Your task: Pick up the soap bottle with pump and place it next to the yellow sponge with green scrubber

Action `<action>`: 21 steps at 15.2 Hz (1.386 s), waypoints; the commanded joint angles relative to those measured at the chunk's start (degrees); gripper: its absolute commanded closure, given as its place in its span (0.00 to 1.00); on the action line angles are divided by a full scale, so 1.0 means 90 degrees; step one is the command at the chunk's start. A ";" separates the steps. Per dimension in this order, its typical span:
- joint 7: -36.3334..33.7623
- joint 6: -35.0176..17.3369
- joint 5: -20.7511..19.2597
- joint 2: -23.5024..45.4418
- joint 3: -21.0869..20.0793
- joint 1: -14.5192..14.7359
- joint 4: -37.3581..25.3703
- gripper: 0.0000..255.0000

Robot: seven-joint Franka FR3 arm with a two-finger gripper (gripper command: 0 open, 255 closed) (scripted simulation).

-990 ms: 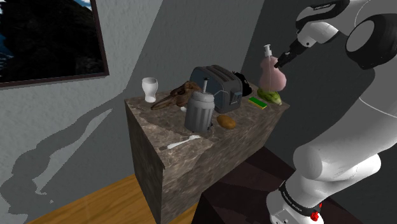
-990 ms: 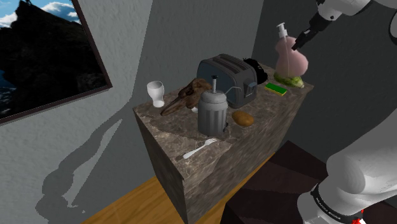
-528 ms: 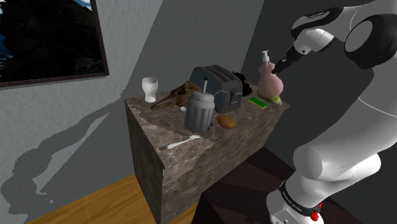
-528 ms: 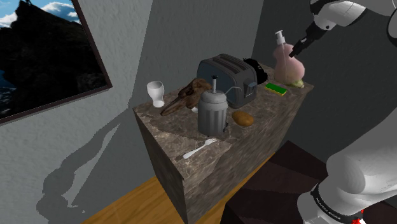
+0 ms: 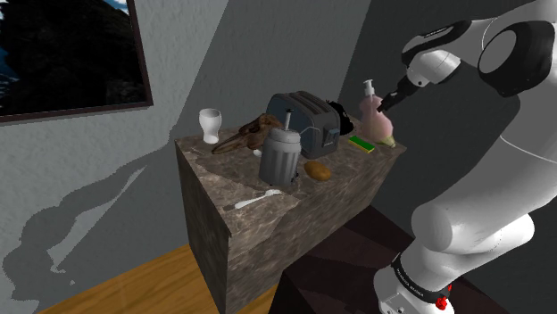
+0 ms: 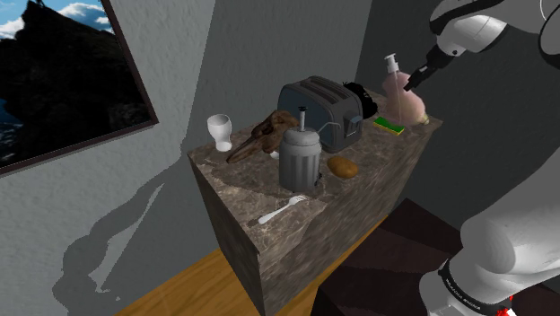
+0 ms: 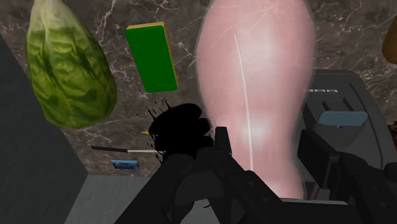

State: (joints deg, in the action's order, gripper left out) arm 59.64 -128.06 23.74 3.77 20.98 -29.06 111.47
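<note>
A pink soap bottle (image 5: 373,112) with a white pump (image 5: 367,86) hangs low over the far end of the marble counter (image 5: 344,183); whether its base touches the counter I cannot tell. My black gripper (image 5: 390,98) is shut on its side. In the second exterior view the gripper (image 6: 415,83) clasps the bottle (image 6: 398,95) from the right. The sponge (image 5: 362,143), green on top with a yellow edge, lies just in front of the bottle. In the wrist view the bottle (image 7: 254,95) sits between my fingers (image 7: 219,149), with the sponge (image 7: 151,57) beyond.
A green lettuce (image 5: 386,137) lies beside the sponge near the counter's end. A grey toaster (image 5: 303,120), a black object (image 5: 340,116), a grey pump canister (image 5: 281,153), a potato (image 5: 317,169), a fork (image 5: 259,198), a white cup (image 5: 210,125) and a brown lump (image 5: 245,136) crowd the counter.
The gripper has carried the bottle down and toward the shoulder view's left, from just above the lettuce to just behind the sponge. The grip has stayed shut.
</note>
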 commanded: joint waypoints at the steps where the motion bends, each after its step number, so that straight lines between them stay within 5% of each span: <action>1: 0.0100 -0.0160 0.0086 0.0062 -0.0006 -0.0004 0.0106 1.00; 21: 0.1140 -0.1446 0.1121 0.0875 -0.0205 -0.0092 0.0814 1.00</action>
State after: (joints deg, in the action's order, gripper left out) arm 69.47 -140.50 33.30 11.30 19.30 -29.87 118.60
